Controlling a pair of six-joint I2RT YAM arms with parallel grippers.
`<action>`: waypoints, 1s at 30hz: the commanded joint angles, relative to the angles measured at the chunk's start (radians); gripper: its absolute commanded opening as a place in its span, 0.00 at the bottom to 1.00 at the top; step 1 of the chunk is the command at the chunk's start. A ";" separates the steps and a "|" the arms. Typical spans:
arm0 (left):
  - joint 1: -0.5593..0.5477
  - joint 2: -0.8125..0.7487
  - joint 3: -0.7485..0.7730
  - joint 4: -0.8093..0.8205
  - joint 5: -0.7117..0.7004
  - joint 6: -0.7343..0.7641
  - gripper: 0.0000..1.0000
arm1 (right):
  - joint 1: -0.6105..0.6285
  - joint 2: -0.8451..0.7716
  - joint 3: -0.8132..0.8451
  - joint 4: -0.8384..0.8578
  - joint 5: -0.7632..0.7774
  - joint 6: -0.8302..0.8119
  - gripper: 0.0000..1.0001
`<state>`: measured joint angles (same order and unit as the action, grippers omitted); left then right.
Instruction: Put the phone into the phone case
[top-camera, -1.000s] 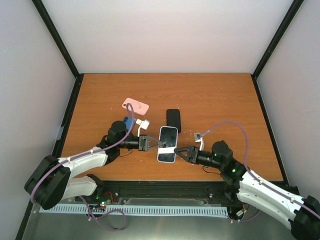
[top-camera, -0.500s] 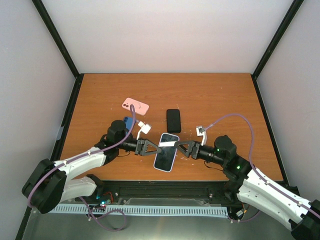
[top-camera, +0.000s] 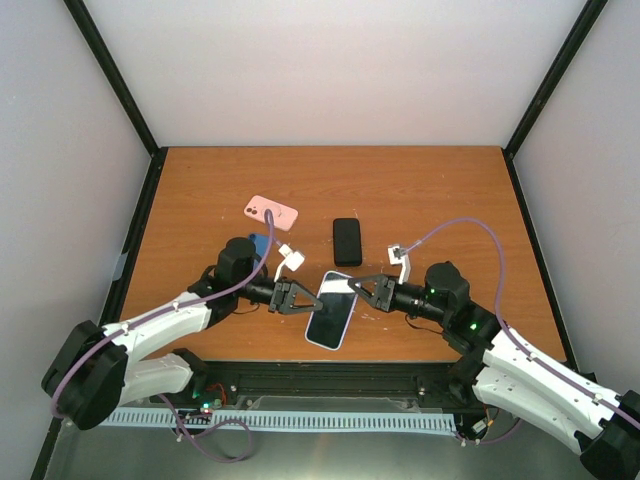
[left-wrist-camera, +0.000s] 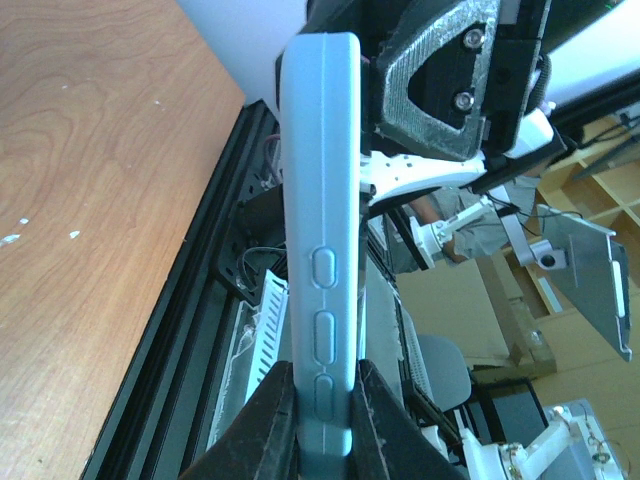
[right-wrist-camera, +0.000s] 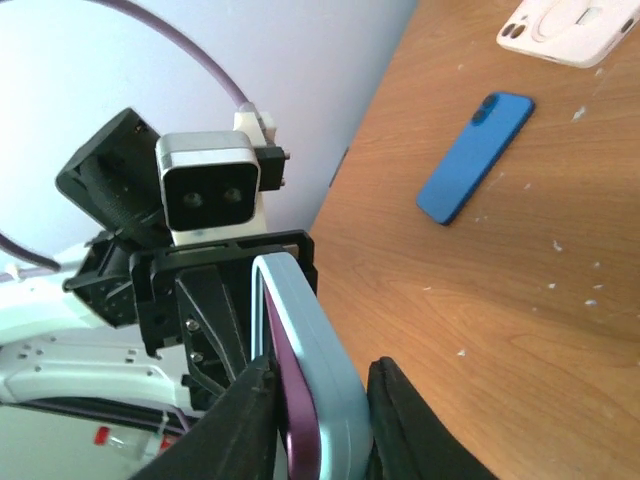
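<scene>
A light blue phone case (top-camera: 333, 310) is held above the table near the front edge, tilted, between my two grippers. A purple phone (right-wrist-camera: 298, 415) sits in its open side, seen in the right wrist view. My left gripper (top-camera: 299, 297) is shut on the case's left edge; in the left wrist view the fingers (left-wrist-camera: 272, 400) pinch the case's side (left-wrist-camera: 322, 200) by the button bumps. My right gripper (top-camera: 364, 291) grips the upper right edge; its jaws (right-wrist-camera: 322, 372) close around the case (right-wrist-camera: 325, 350) and phone.
A pink case (top-camera: 271, 212) lies at the back left, with a blue phone (top-camera: 258, 243) just in front of it, partly behind my left arm. A black phone (top-camera: 347, 240) lies at mid-table. The right wrist view also shows the blue phone (right-wrist-camera: 475, 157) and pink case (right-wrist-camera: 570, 20).
The case has moved toward the front edge and tilted, its lower end swinging left. My right gripper moved up to its upper right edge; my left gripper held on.
</scene>
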<state>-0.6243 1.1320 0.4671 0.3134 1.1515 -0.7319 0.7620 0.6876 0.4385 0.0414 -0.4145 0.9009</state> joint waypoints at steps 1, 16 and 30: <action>-0.007 0.001 0.095 -0.134 -0.079 0.096 0.00 | -0.001 -0.016 0.035 -0.042 0.041 -0.019 0.14; -0.008 -0.003 0.144 -0.245 -0.174 0.088 0.00 | 0.000 0.008 0.019 -0.093 0.064 0.036 0.36; -0.007 -0.017 0.099 0.000 -0.188 -0.073 0.00 | 0.000 0.039 -0.160 0.229 -0.074 0.171 0.56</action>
<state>-0.6312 1.1294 0.5625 0.1661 0.9592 -0.7479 0.7582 0.7078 0.3031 0.1352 -0.4313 1.0302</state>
